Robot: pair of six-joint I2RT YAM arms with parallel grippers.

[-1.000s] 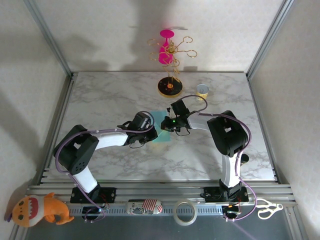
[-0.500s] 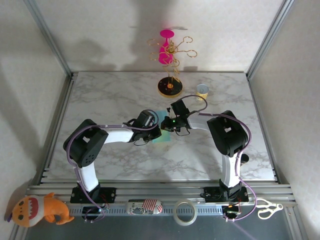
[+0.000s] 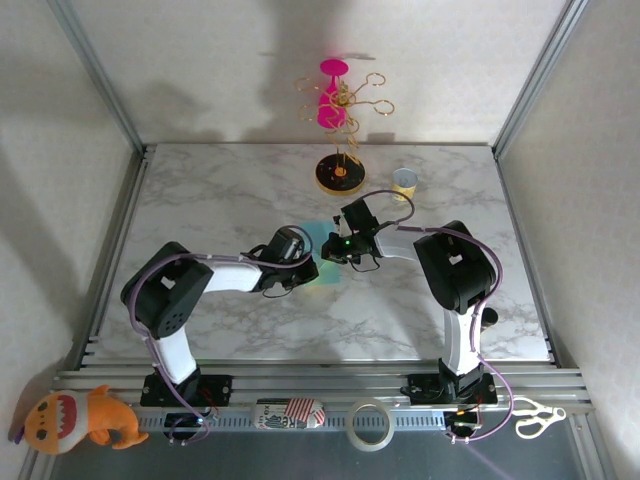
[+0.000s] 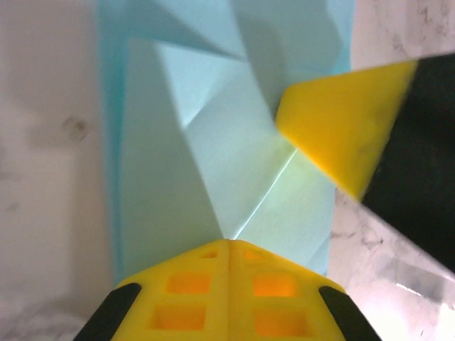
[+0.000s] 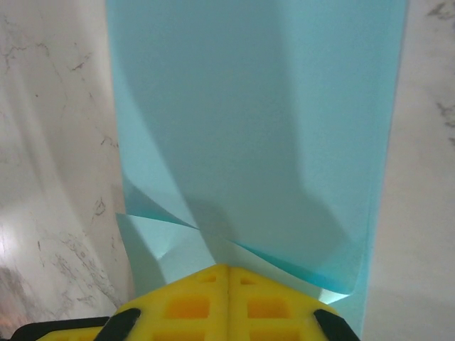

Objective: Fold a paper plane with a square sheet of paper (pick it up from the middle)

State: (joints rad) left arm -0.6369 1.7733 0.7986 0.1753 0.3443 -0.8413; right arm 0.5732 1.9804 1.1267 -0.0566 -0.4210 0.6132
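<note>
The square sheet of paper (image 3: 325,272) lies teal-blue on the marble table, partly folded, with slanted creases and raised flaps (image 4: 213,142). My left gripper (image 4: 229,241) is shut, and its yellow tips rest on the sheet where two creases meet. My right gripper (image 5: 229,267) is also shut and presses its tips on the paper (image 5: 256,121) from the opposite side. One yellow fingertip (image 4: 334,135) of the right gripper shows in the left wrist view, resting on the sheet. From above, both grippers (image 3: 305,260) (image 3: 333,247) meet over the paper at mid-table and cover most of it.
A round black-and-yellow stand base (image 3: 339,175) with gold hooks and a pink glass (image 3: 331,100) stands behind the paper. A small yellow cup (image 3: 404,182) sits to its right. On the front rail lie a plush toy (image 3: 75,418), a tape roll (image 3: 368,424) and scissors (image 3: 535,417).
The left arm's elbow has swung inward toward the centre and its gripper has shifted slightly over the paper. The right arm has stayed still.
</note>
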